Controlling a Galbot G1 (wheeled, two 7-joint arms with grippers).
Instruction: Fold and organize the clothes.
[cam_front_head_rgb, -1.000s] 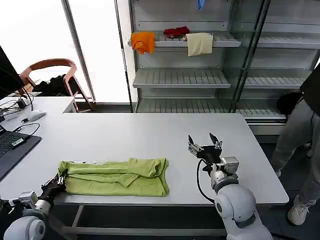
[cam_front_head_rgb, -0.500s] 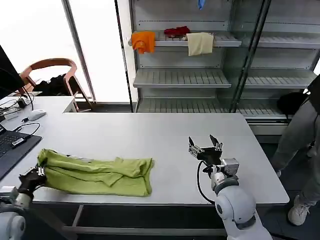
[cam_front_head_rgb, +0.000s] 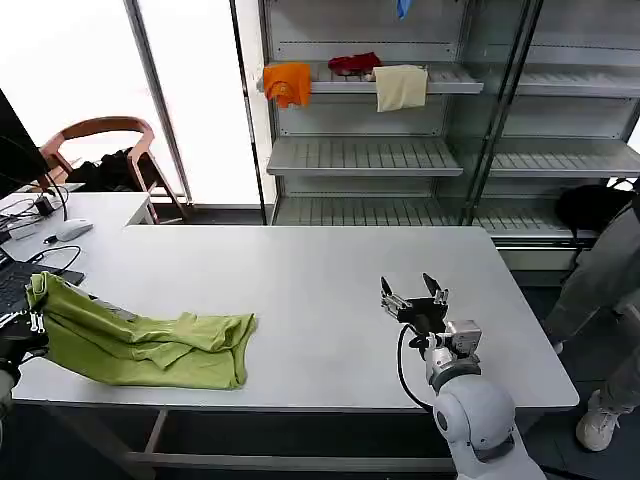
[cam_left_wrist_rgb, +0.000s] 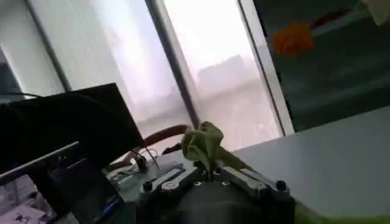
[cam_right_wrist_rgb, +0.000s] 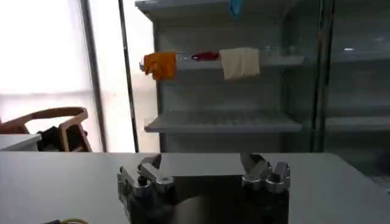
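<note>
left claw (cam_front_head_rgb: 25, 328) clamped on T-shirt (cam_front_head_rgb: 150, 343) end, dragging it from tabletop (cam_front_head_rgb: 300, 290) front-middle to left edge | repositioning, already folded lengthwise | right claw (cam_front_head_rgb: 415, 297) open, idle near front right edge

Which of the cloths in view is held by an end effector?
The lime-green T-shirt, pinched by the left end effector at the table's edge; the orange cloth and cream cloth hang on the shelf.

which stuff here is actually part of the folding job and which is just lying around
Part of the job:
green T-shirt, pinched by the left gripper
right gripper, open, waiting over the table

Lying about:
orange cloth
cream cloth
red cloth
mouse
</note>
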